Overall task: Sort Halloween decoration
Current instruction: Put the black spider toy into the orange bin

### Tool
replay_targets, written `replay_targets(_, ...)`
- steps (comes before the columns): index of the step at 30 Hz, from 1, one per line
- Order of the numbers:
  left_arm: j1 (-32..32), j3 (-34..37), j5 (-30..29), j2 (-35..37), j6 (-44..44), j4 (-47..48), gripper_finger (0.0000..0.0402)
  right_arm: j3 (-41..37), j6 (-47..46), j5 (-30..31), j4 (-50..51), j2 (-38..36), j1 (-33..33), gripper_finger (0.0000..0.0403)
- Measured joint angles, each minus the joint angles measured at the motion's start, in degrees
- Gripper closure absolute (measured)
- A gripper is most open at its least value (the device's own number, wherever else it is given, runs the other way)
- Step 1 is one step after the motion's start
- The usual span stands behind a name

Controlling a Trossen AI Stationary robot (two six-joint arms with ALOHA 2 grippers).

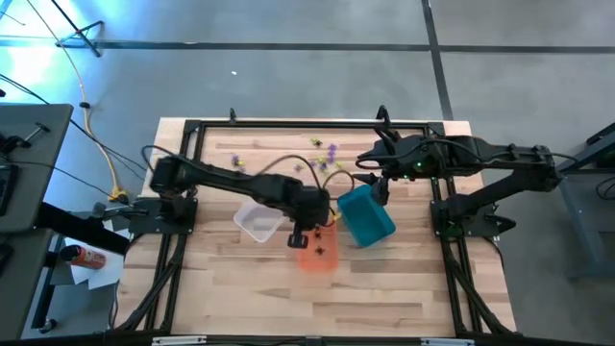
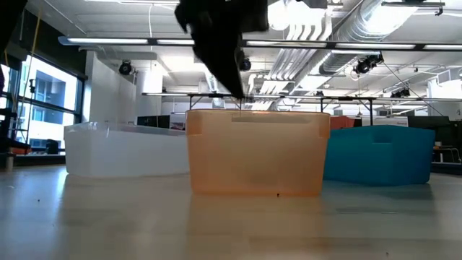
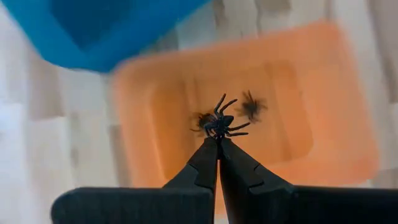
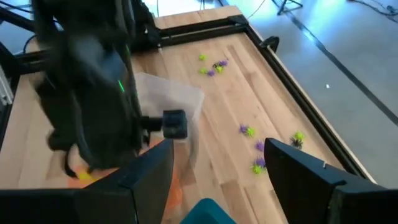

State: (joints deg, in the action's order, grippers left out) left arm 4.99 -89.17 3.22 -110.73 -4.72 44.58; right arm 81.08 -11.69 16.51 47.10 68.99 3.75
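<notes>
A pale wooden bench (image 1: 384,288) framed by black rails carries three bins in an open workshop with ducts overhead. The thing in play is a black spider (image 3: 221,122), pinched by its legs at the very tips of the left hand (image 3: 218,140), whose fingers are pressed together on it. It hangs directly over the orange bin (image 3: 336,124), and at least one other black spider (image 3: 251,106) already lies on that bin's floor. So the drop is straight down: the trinket sits just ahead of the fingertips, in line with the hand's long axis, and the bin's open mouth lies below it. Left of the orange bin stands the clear bin (image 1: 258,222), to its right the teal bin (image 1: 366,215). The right hand (image 1: 377,187) waits at the teal bin's far edge, fingers spread apart and empty. Unsorted purple and green spiders (image 1: 325,148) lie scattered on the far side of the bench.
</notes>
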Motion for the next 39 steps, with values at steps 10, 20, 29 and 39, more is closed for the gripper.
replay_targets(10, -0.02, 0.04, 1.24, -10.18, 2.4, 0.37, 0.0401, 0.0, -1.35, -0.13, 1.13, 0.02, 0.04, 0.0156)
replay_targets(20, -0.15, 0.02, 1.12, -11.33, 4.07, 0.02, 0.0401, 0.0, -1.33, -0.15, 1.13, 0.04, 0.04, 0.0156)
replay_targets(29, -0.15, 0.02, 1.19, -11.15, 3.04, 0.3, 0.0357, 0.0, -0.81, -0.13, 1.11, 0.04, 0.04, 0.0156)
replay_targets(39, -1.22, -2.05, 0.81, -6.32, 2.53, 6.37, 0.0226, 0.0, 0.05, -0.16, 0.92, 0.07, 0.04, 0.0156)
